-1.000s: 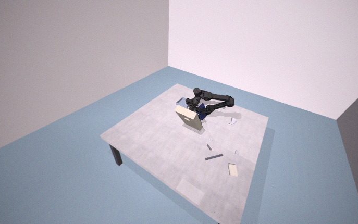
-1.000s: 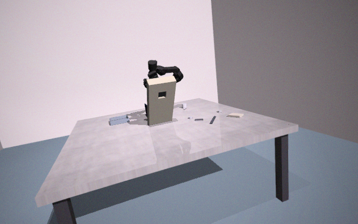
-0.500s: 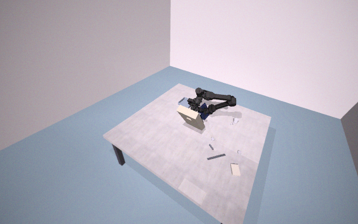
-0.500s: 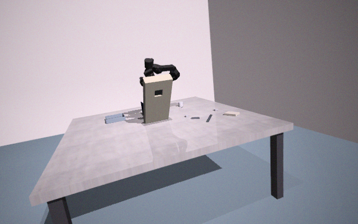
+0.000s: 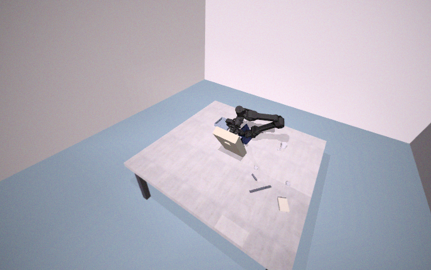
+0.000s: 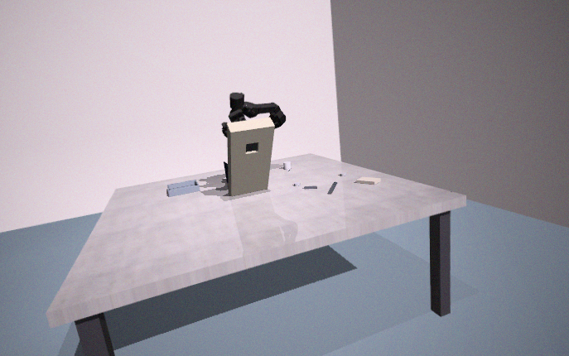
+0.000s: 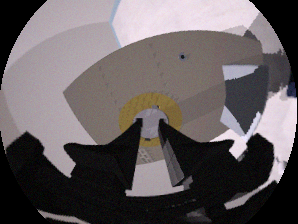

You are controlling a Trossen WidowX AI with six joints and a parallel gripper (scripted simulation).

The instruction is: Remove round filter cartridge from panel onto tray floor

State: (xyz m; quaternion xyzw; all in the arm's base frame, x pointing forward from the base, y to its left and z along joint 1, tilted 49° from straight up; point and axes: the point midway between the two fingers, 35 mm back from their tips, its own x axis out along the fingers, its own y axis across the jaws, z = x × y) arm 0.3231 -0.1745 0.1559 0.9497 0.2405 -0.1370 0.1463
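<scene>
glossy table (image 6: 180, 238), matt beige panel (image 6: 249, 170)

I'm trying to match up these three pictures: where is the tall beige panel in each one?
Top: the panel stands near the table's far middle, in front of the arm.
Exterior: centre, upright, hiding most of the arm.
Wrist: a broad face filling the middle.
Shared landmark: the black arm right behind it.
</scene>
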